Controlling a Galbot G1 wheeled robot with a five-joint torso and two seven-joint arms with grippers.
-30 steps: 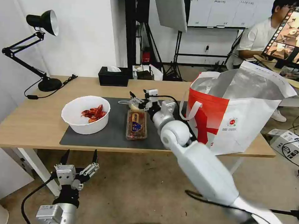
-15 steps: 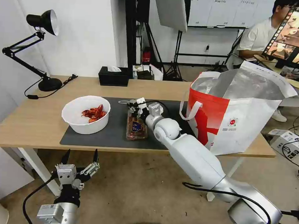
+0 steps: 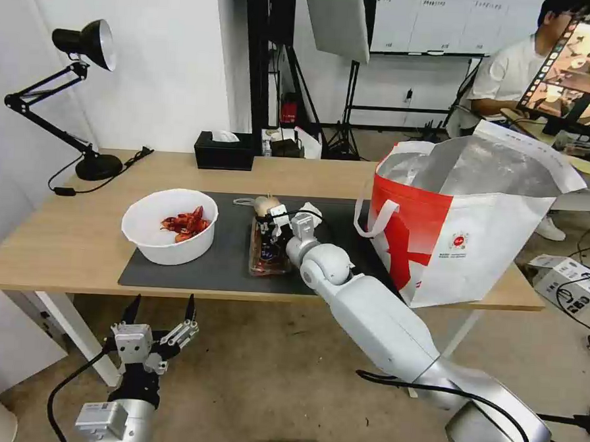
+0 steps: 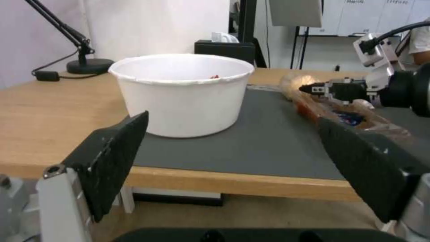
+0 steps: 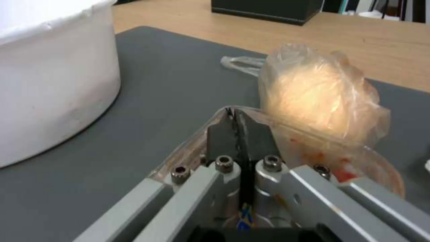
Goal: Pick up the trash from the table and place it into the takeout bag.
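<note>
My right gripper [image 3: 269,221] [image 5: 235,116] reaches over the dark mat [image 3: 220,257] on the table [image 3: 57,235], its fingers shut on the far rim of the clear tray [image 3: 269,254] [image 5: 358,158] of food scraps. Just beyond the fingertips lies the beige lump in clear plastic [image 3: 265,204] [image 5: 313,97]. To the left stands the white bowl [image 3: 169,226] [image 4: 183,94] with red crayfish shells. A crumpled tissue [image 3: 310,212] lies right of the tray. At the table's right end the takeout bag [image 3: 466,223] stands open. My left gripper [image 3: 160,314] [image 4: 230,121] hangs open below the table's front edge.
A black tissue box [image 3: 224,151] sits at the table's back edge and a black desk lamp [image 3: 86,45] at the far left with its cord. Behind the bag a person sits at a monitor. White table legs stand near my left arm.
My right gripper has drawn back from the beige lump toward me and come down onto the clear tray's far rim. The left arm has stayed put.
</note>
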